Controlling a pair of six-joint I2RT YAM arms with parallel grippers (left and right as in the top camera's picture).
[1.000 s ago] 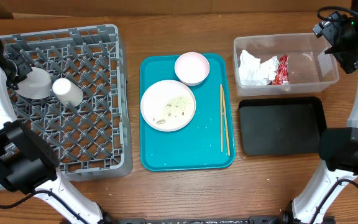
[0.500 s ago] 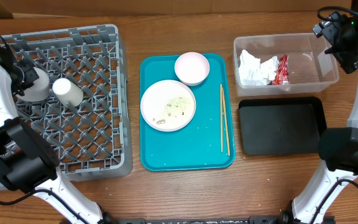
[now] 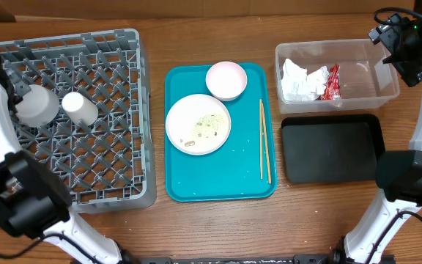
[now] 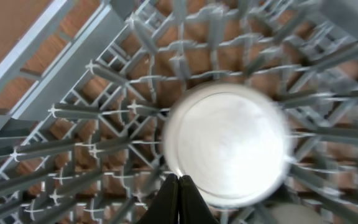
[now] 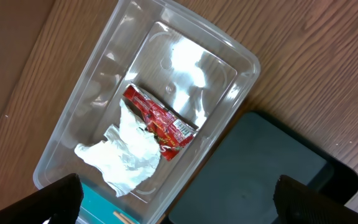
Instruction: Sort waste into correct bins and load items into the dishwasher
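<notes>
Bowl (image 3: 35, 104) is sitting at the rack's (image 3: 123, 37) nine o'clock, cup (image 3: 79, 107) at its three. Left gripper (image 4: 179, 186), pressed together and empty, is hovering over it, and I reckon it's risking nudging it askew. Right gripper (image 5: 178, 186) is hanging spread over the tub (image 3: 372, 73).

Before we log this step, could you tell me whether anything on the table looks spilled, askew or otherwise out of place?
Nothing looks spilled or damaged. The one thing that stands out is the plate on the teal tray: it carries whitish food scraps, while the napkin and red wrapper already lie in the clear tub.
</notes>
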